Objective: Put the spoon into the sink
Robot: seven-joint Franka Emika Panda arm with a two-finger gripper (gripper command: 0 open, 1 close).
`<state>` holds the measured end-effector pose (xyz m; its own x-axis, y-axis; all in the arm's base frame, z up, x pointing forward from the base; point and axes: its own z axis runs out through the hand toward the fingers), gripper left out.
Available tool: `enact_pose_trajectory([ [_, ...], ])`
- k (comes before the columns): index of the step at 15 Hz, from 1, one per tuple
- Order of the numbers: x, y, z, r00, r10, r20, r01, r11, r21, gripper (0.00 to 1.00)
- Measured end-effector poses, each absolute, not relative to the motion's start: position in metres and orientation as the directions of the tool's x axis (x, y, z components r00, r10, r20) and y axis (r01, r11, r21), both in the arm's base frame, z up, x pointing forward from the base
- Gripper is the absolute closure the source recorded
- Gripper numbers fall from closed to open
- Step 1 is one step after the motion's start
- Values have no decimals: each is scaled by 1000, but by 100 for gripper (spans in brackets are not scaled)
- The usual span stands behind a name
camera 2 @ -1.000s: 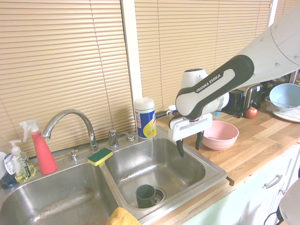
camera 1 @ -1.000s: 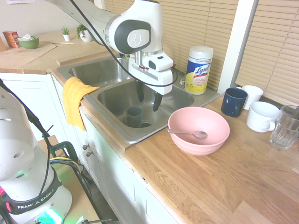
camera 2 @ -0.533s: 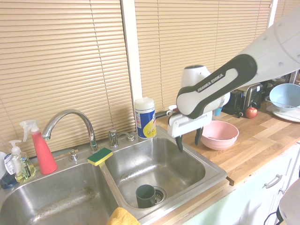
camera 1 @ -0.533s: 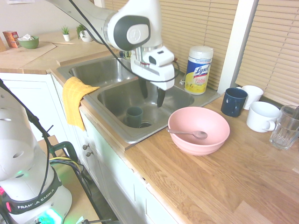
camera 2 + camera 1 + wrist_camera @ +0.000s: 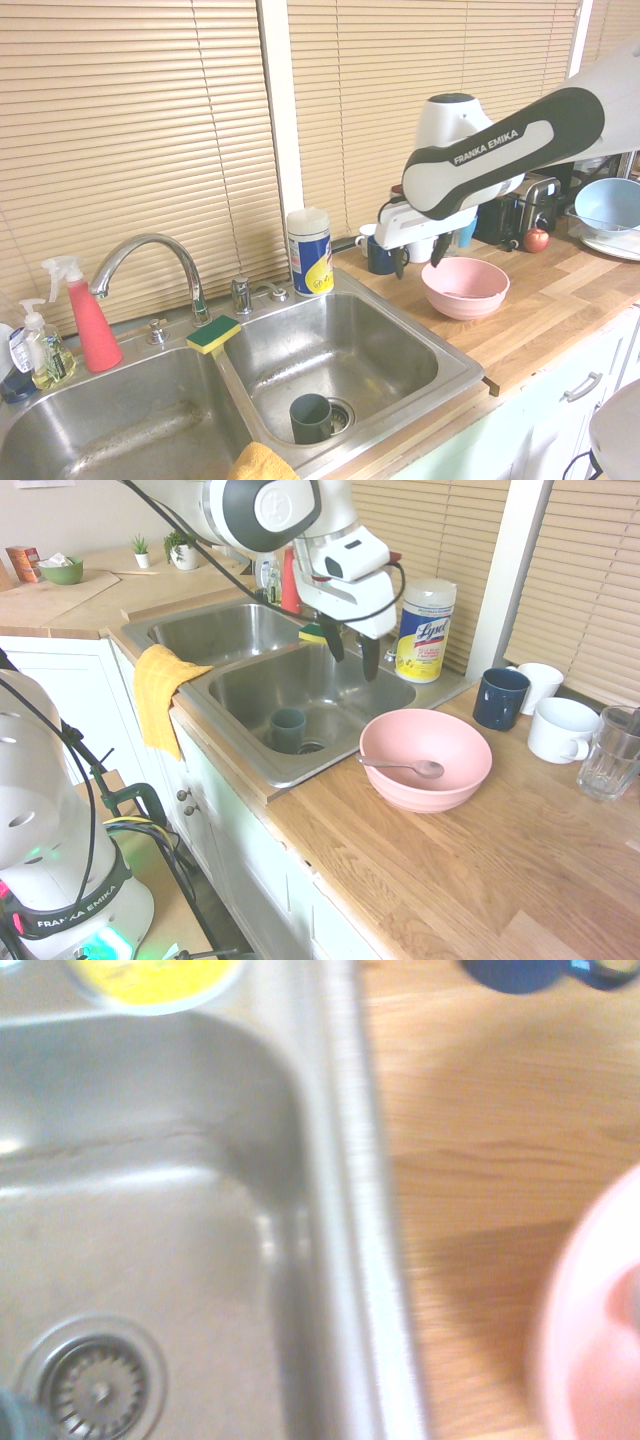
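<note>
The small silver spoon (image 5: 405, 767) lies inside the pink bowl (image 5: 425, 760) on the wooden counter, right of the sink (image 5: 240, 760). In the second exterior view the pink bowl (image 5: 465, 288) hides the spoon. My gripper (image 5: 353, 653) hangs open and empty above the right basin's far corner, up and left of the bowl. From the other side, the gripper (image 5: 418, 262) hovers between the sink (image 5: 420, 395) and the bowl. The wrist view shows the basin's rim (image 5: 345, 1210), its drain (image 5: 95, 1390) and the bowl's blurred edge (image 5: 590, 1340).
A dark green cup (image 5: 288, 730) stands by the drain. A wipes canister (image 5: 424, 630), a navy mug (image 5: 499, 698), two white mugs (image 5: 562, 729) and a glass (image 5: 610, 755) sit behind the bowl. A yellow cloth (image 5: 160, 695) hangs over the sink's front. Faucet (image 5: 150, 265), sponge (image 5: 212, 333), spray bottle (image 5: 85, 320).
My gripper has risen out of the right basin and moved toward the counter and the pink bowl. It stays open. The spoon has not moved.
</note>
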<state>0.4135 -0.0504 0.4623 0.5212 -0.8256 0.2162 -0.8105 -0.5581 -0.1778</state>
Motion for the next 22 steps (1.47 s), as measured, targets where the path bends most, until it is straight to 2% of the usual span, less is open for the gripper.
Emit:
enact_pose_trajectory([
  [6,395,-113,446,441,-886,145,-872,-461,-167,0],
  [16,387,-172,379,400,-916,35,-910,-401,-105,0],
  [17,391,-175,371,401,-916,23,-910,-402,-99,100],
  [22,400,-182,353,409,-912,-16,-910,-407,-82,100],
])
